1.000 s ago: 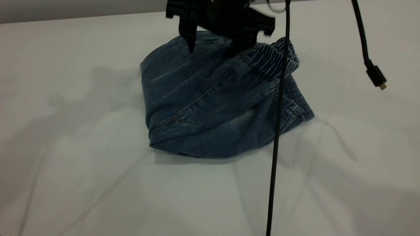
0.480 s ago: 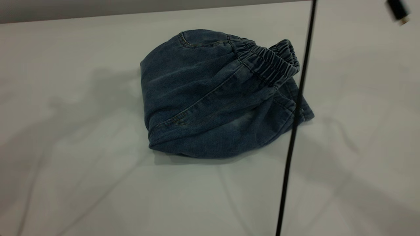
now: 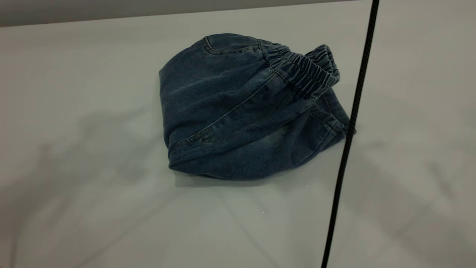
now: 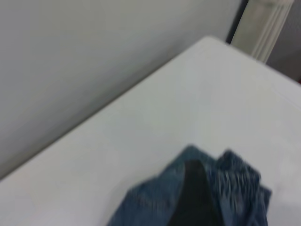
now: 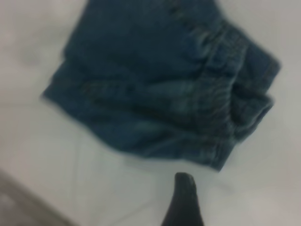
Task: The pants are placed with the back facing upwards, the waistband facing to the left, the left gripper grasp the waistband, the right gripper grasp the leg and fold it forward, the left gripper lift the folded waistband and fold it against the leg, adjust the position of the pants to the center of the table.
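Observation:
The pants (image 3: pixel 238 111) lie folded into a compact bundle on the white table (image 3: pixel 74 186), a little past its middle. The gathered waistband (image 3: pixel 301 70) sits on top at the bundle's right side, over the leg (image 3: pixel 275 139) with its pale faded patch. Neither gripper shows in the exterior view. In the left wrist view a dark part of my left gripper (image 4: pixel 194 197) hangs above the pants (image 4: pixel 150 202) and the waistband (image 4: pixel 237 181), apart from them. In the right wrist view my right gripper (image 5: pixel 184 200) hovers over bare table beside the pants (image 5: pixel 155 84).
A black cable (image 3: pixel 349 130) hangs close in front of the exterior camera, crossing the pants' right edge. The table's far edge (image 3: pixel 111 16) meets a grey wall. A white post (image 4: pixel 265 26) stands beyond the table corner. White tabletop surrounds the bundle.
The left gripper, which hung open over the pants' far edge a second ago, has risen out of the exterior view. The hanging cable swung right and its plug left the picture. The pants stayed put.

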Tool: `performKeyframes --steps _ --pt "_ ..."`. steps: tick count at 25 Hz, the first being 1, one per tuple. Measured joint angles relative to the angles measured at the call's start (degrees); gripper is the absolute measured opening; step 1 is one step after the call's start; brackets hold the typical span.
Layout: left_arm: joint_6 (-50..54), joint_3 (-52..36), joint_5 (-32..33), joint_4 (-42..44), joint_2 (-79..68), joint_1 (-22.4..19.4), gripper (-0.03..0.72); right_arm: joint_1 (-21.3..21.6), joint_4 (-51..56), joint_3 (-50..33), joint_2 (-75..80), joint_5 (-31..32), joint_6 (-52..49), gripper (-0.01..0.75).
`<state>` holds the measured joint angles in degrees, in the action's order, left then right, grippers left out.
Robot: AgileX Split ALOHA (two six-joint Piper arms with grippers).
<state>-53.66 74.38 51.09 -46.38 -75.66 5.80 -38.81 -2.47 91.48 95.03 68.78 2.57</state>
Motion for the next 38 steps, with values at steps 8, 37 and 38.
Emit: performKeyframes --steps 8,37,38 --pt "17.3 0.0 16.8 15.1 9.1 0.0 0.487 0.0 8.8 -5.0 -14.3 1.2 0.7 0.484" --pt "57.3 -42.4 13.1 44.6 68.5 0.1 0.487 0.0 6.2 -59.4 -80.3 -8.7 -3.7 0.484" --pt "57.2 -43.5 13.0 44.6 68.5 0.1 0.487 0.0 6.1 -60.8 -81.8 -9.2 -3.7 0.484"
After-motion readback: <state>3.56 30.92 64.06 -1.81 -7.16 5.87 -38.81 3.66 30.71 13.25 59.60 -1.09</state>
